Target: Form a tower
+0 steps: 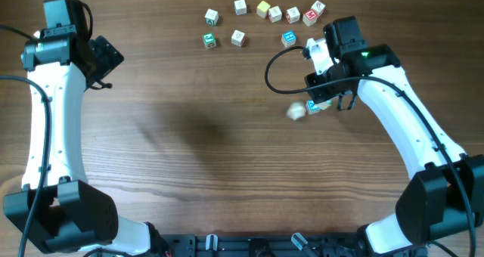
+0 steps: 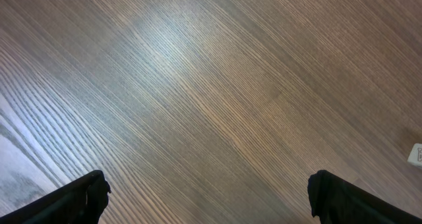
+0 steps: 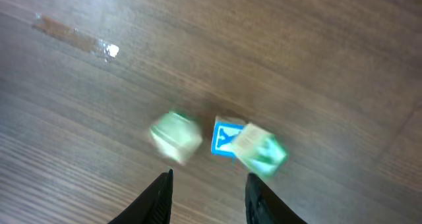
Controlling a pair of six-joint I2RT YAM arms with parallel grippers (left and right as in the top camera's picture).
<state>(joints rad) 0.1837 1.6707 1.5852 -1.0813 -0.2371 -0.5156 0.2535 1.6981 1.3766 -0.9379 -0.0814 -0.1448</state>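
Nearest the base, the table (image 1: 189, 151) is bare wood grain. The left gripper (image 2: 208, 191) hangs over it with its fingers (image 2: 86, 197) spread wide at the two lower corners of the left wrist view. Nothing lies between them. In the overhead view the left gripper (image 1: 106, 57) is at the left side, with a white cube close by.

Further out, the right gripper (image 3: 211, 197) has its fingers (image 3: 161, 197) narrowly parted, and the gap between them is empty. Just beyond the fingertips is the tower (image 3: 226, 138), which is not stacked: three cubes are spread side by side.
- The blue cube (image 3: 224, 140) shows a pale letter face.
- The right cube (image 3: 259, 150), green and pale, is smeared. It overlaps the blue cube's right edge, and whether the two touch cannot be told.
- The left cube (image 3: 175, 137), also green and smeared, stands apart from the blue cube.

In the overhead view the right gripper (image 1: 324, 98) is directly beside the blue cube (image 1: 312, 106), with a blurred pale cube (image 1: 296, 111) to its left.

Farthest out, ten loose cubes (image 1: 237, 37) lie scattered along the table's far edge.
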